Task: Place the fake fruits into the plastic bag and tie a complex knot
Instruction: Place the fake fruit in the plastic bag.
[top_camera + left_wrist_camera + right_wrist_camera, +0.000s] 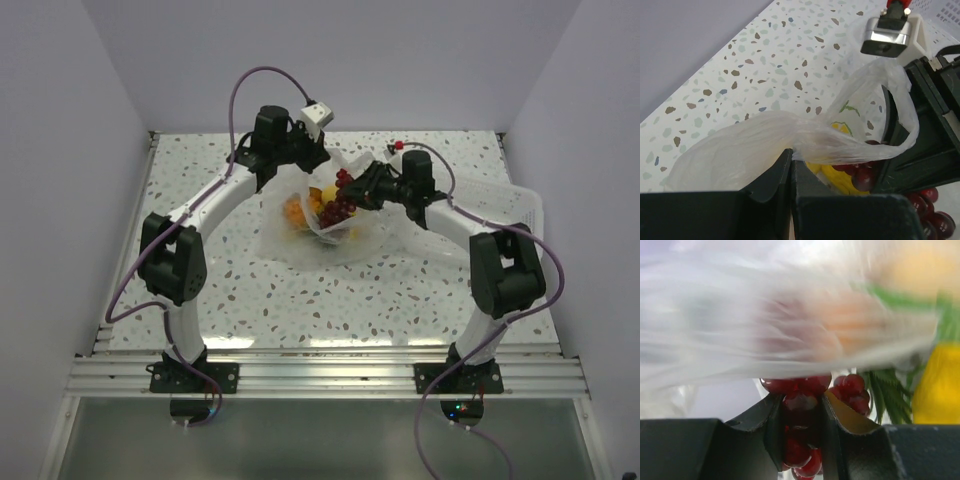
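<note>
The plastic bag (300, 238) lies crumpled at mid-table, its mouth lifted. My left gripper (298, 160) is shut on the bag's rim (805, 142), its jaws (791, 154) pressed together on the thin film. My right gripper (354, 196) is shut on a bunch of dark red toy grapes (340, 203), held at the bag's opening; the grapes (800, 402) fill the gap between its fingers. Yellow and orange fake fruits (312, 205) sit inside the bag, and a yellow one (837, 175) shows under the rim. No knot is in view.
A white slotted tray (505, 200) stands at the right of the table, behind the right arm. Grey walls close in the table at the left, back and right. Green toy leaves (887, 390) and a yellow fruit (937, 385) lie close to the right gripper.
</note>
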### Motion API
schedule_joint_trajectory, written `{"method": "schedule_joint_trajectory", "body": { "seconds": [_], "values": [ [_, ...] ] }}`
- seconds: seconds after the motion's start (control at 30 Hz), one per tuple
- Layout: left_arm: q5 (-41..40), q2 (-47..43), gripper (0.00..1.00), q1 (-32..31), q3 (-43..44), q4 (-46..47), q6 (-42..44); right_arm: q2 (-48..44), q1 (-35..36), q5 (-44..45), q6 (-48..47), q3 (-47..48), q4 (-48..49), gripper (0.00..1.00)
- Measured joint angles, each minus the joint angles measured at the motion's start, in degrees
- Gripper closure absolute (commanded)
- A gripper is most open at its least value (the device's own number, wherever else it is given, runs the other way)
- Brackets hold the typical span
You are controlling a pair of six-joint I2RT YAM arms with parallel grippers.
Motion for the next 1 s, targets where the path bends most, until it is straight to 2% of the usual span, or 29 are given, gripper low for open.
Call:
{"method": "schedule_joint_trajectory", "body": {
  "seconds": [0.1,0.3,0.33,0.37,0.4,0.5,0.63,0.7,0.8,0.83,1.0],
  "values": [
    [0.1,0.0,0.95,0.1,0.0,0.1,0.0,3.6,0.0,1.5,-2.8,6.3,-0.4,1.0],
    [0.2,0.0,0.96,0.4,0.0,0.1,0.0,10.0,1.2,4.9,-7.7,13.6,-0.3,0.88],
    [0.3,0.0,0.96,0.4,0.0,0.1,0.0,10.5,1.7,5.6,-8.9,13.6,-0.6,0.82],
    [0.3,0.0,0.96,0.5,0.0,0.1,0.0,10.9,2.4,6.1,-10.3,13.6,-1.4,0.63],
    [0.3,0.0,0.95,0.5,0.0,0.1,0.0,11.1,3.1,6.7,-11.6,13.6,-2.2,0.51],
    [0.4,0.0,0.96,0.7,0.0,0.1,0.0,11.2,4.9,7.5,-15.6,13.7,-5.0,0.31],
    [0.6,0.0,0.95,1.1,0.0,0.2,-0.3,11.1,6.0,7.4,-19.7,13.7,-8.0,0.24],
    [0.7,0.0,0.95,1.3,0.0,0.2,-0.6,10.6,5.9,7.5,-21.4,13.3,-9.3,0.17],
    [0.7,0.0,0.95,1.5,0.0,0.2,-1.1,7.8,5.6,7.5,-24.1,11.6,-11.4,0.13],
    [0.7,0.0,0.95,1.6,0.0,0.2,-1.2,6.4,5.5,7.5,-25.0,10.9,-12.4,0.08],
    [0.6,0.0,0.95,1.8,0.0,0.2,-1.6,-2.6,4.9,7.3,-28.5,5.8,-14.5,0.06]
  ]
}}
